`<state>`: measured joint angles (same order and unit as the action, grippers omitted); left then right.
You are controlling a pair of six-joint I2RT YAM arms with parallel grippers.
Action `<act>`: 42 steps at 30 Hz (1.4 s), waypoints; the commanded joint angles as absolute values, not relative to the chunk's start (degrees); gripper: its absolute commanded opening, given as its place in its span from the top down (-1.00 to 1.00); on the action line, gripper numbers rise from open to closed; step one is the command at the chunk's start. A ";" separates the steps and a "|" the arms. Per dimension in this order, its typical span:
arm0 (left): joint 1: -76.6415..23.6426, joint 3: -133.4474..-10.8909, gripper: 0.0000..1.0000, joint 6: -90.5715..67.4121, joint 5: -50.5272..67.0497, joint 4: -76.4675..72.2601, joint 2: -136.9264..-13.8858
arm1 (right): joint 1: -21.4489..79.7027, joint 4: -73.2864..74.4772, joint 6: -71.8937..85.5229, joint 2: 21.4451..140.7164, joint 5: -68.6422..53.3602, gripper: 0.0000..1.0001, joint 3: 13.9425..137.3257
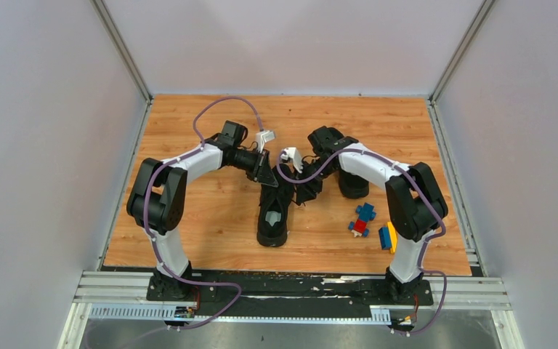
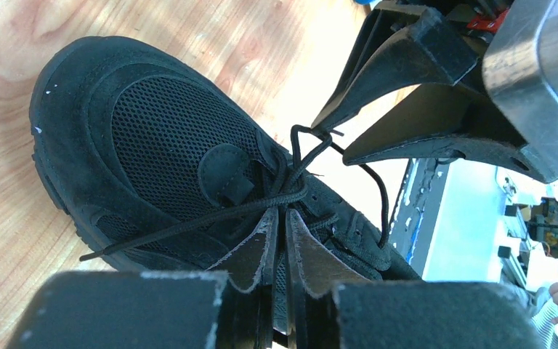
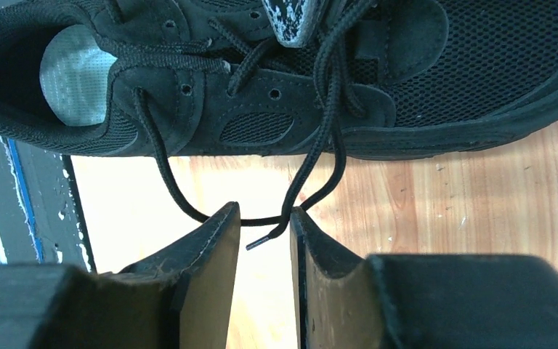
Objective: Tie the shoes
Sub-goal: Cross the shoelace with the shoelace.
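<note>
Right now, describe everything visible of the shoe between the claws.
The shoe is a black low-top: mesh toe, suede-like panels, pale grey insole, sole down on the wooden table. Its thin laces are crossed, not bowed. The left claw seems to pinch the crossing; one strand spans the open right claw.

No lettering, brand, number or sign can be read in any of the views. The round patch (image 2: 225,169) on the toe of the shoe (image 2: 152,138) is black on black, and nothing on it is legible.
</note>
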<state>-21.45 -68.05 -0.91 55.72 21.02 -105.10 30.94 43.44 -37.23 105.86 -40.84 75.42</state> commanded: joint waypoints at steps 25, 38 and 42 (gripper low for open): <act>-21.97 -68.61 0.86 7.10 57.62 23.92 -103.10 | 26.07 35.02 -39.30 105.92 -48.10 0.35 78.80; -22.05 -69.27 0.87 7.26 58.10 24.65 -103.52 | 26.70 35.07 -41.92 109.61 -48.72 0.48 81.25; -22.06 -69.44 0.88 7.31 58.12 24.85 -103.54 | 27.06 35.26 -42.16 110.16 -49.76 0.49 81.94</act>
<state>-21.74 -67.88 5.87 56.66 24.47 -103.63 26.35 36.95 -40.21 109.69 -47.05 79.18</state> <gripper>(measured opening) 0.071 0.255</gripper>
